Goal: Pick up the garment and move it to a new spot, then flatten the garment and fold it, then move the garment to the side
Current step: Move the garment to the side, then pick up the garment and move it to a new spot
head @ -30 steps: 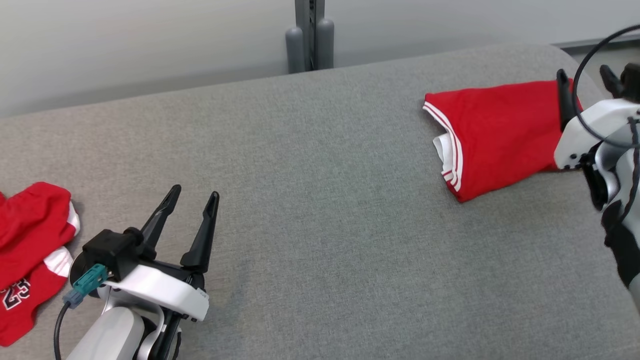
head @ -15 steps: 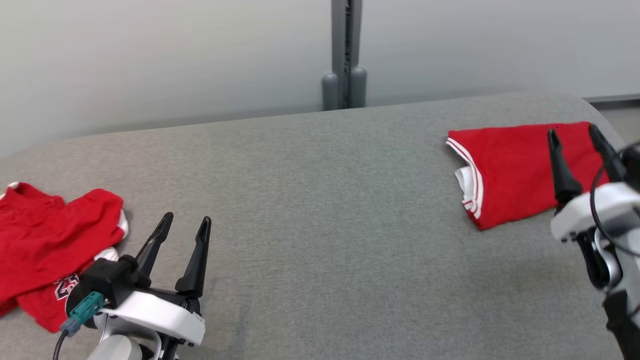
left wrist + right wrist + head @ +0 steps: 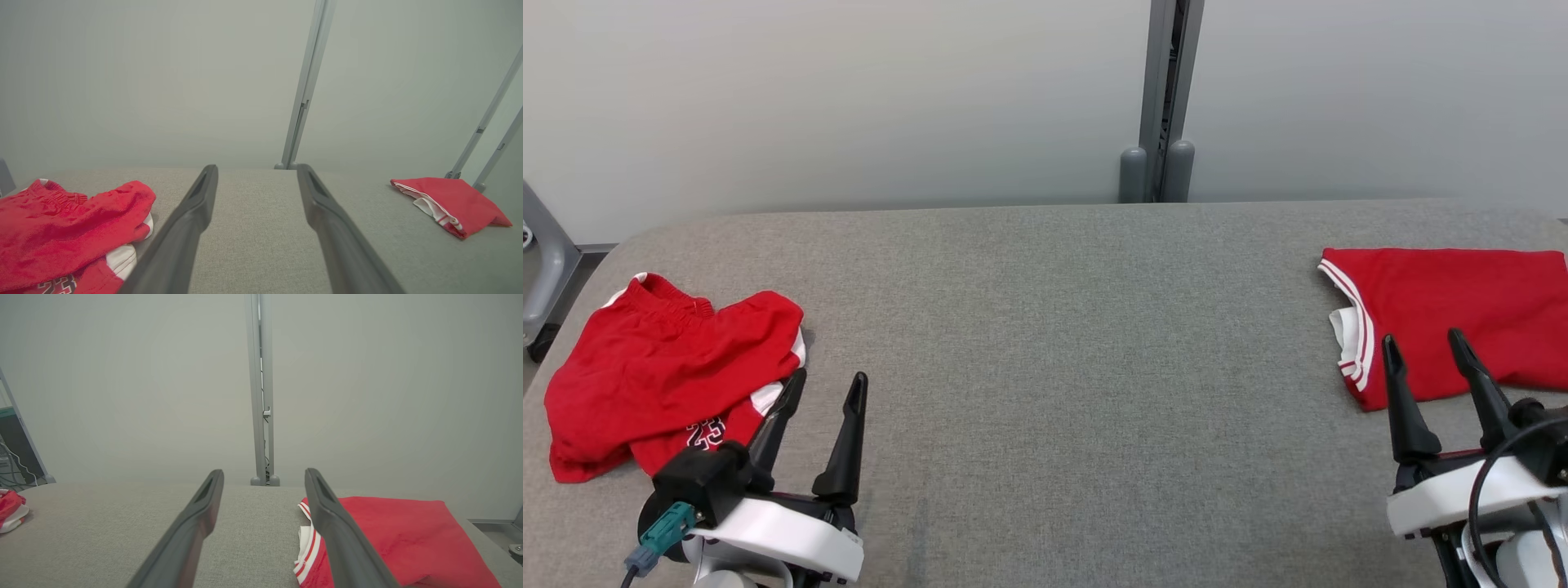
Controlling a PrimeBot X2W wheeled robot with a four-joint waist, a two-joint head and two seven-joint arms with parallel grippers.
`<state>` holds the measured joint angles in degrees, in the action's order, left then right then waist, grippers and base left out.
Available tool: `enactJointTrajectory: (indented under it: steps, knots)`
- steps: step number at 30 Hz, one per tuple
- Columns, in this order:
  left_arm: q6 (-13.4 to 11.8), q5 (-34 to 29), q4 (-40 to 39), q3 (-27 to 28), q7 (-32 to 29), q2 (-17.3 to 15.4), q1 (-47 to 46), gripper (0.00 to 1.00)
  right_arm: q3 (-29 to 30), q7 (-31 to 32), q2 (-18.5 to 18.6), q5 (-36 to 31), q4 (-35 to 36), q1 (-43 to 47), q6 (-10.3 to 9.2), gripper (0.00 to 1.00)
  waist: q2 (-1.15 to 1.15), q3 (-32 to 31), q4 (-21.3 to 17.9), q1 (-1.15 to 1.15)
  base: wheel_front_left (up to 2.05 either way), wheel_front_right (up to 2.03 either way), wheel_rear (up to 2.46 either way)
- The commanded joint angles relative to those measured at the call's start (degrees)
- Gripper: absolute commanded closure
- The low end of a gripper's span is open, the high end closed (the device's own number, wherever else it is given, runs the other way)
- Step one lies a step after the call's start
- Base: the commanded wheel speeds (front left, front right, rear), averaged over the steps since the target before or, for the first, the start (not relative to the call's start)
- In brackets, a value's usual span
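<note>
A crumpled red garment with white trim and a printed number lies at the table's left end; it is also in the left wrist view. My left gripper stands open and empty just right of it, its finger close to the cloth's near corner. A second red garment, folded, with white-striped hem, rests at the right end. My right gripper is open and empty, its tips over the folded piece's near edge. Each wrist view shows its own gripper, left and right, spread wide with nothing between.
The grey fabric table stretches between the two garments. A grey post stands against the pale wall behind the far edge. A grey frame part sits beyond the left end.
The head camera has swung up and to the left, bringing the crumpled garment fully into view. My right gripper has drawn back from over the folded garment to its near edge.
</note>
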<state>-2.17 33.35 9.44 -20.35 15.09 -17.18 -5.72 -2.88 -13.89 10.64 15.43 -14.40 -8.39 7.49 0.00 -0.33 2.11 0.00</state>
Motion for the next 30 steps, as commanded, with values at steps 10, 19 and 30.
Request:
enactJointTrajectory:
  steps: [10, 19, 30]
  knots:
    - [0.7, -5.1, -3.6, 10.7, 0.1, 4.6, 4.4, 0.0, 2.6, -1.3, -5.0, -3.9, 10.1, 8.6, 0.02, 0.0, 0.0, -0.1, -1.0, 0.0, 0.0, 0.0, 0.0]
    - [4.4, -12.7, -4.4, 16.9, 0.1, 8.5, 8.1, 0.0, 2.8, -1.3, -6.6, -4.4, 14.0, 12.0, 0.02, 0.0, 0.0, -0.3, -1.9, 0.0, 0.0, 0.0, 0.0]
    - [7.6, -17.2, -0.8, 18.4, 0.1, 11.1, 7.6, 0.0, 1.9, -1.3, -6.8, -4.5, 15.0, 10.5, 0.02, 0.0, 0.0, 0.4, -2.3, 0.0, 0.0, 0.0, 0.0]
